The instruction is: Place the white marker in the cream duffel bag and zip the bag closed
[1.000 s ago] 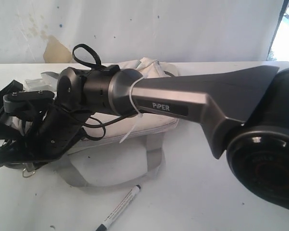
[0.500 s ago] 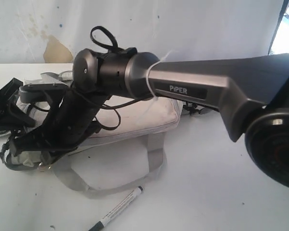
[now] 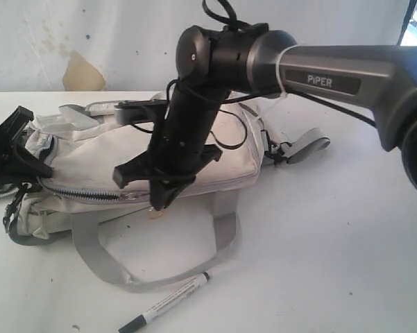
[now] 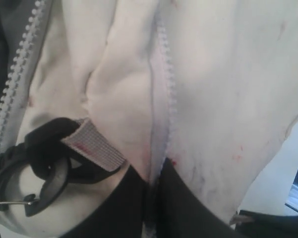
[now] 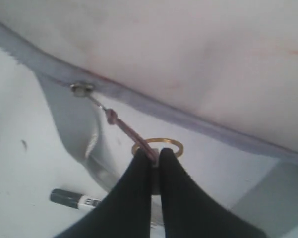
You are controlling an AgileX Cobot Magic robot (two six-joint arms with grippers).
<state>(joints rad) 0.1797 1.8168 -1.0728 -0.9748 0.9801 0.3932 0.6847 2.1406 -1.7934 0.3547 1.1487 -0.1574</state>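
Left jaws pinch a fold of the bag (image 4: 228, 99). Right jaws pinch its zip cord (image 5: 124, 126) at the ring (image 5: 171, 143); marker (image 5: 74, 198) lies on the counter (image 5: 20, 173) beside them.

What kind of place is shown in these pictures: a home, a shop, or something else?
Most likely a robot test bench in a lab: a plain white table, a stained white wall behind it, and a robot arm marked PIPER working over a cream duffel bag.

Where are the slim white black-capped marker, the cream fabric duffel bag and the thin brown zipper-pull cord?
white marker (image 3: 168, 300), exterior view, mid-barrel
cream duffel bag (image 3: 83, 163), exterior view, side panel
zipper-pull cord (image 5: 111, 116), right wrist view, knot
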